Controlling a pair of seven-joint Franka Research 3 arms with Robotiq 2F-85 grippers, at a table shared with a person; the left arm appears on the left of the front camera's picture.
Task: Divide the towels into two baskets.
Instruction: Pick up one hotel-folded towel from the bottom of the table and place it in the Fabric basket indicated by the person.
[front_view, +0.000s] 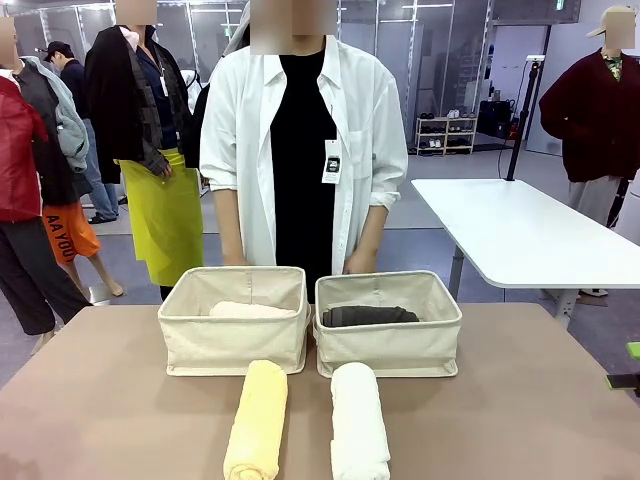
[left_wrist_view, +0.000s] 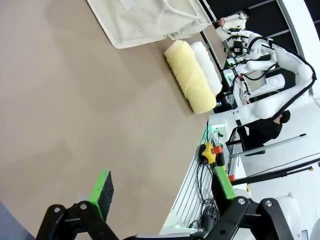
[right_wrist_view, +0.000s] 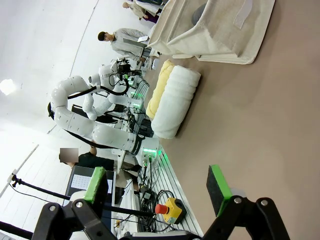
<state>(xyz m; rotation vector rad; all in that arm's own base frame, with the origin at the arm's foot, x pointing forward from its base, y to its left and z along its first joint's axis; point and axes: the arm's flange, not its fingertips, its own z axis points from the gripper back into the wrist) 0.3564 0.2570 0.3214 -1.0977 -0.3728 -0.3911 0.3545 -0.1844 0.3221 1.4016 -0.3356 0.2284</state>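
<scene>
Two beige baskets stand side by side at mid-table. The left basket (front_view: 235, 340) holds a pale pink towel (front_view: 250, 310), and the right basket (front_view: 388, 345) holds a dark grey towel (front_view: 370, 316). In front of them a yellow towel (front_view: 257, 420) and a white towel (front_view: 358, 428) lie rolled on the table, side by side. My left gripper (left_wrist_view: 162, 185) is open above bare table, far from the yellow towel (left_wrist_view: 191, 75) and white towel (left_wrist_view: 206, 65). My right gripper (right_wrist_view: 156, 184) is open too, well off from the white towel (right_wrist_view: 177, 102); its edge (front_view: 630, 366) shows at the far right.
A person in a white shirt (front_view: 300, 150) stands right behind the baskets with hands low at their far rims. The brown table (front_view: 110, 400) has free room on both sides of the rolled towels. A white table (front_view: 520, 235) stands off to the back right.
</scene>
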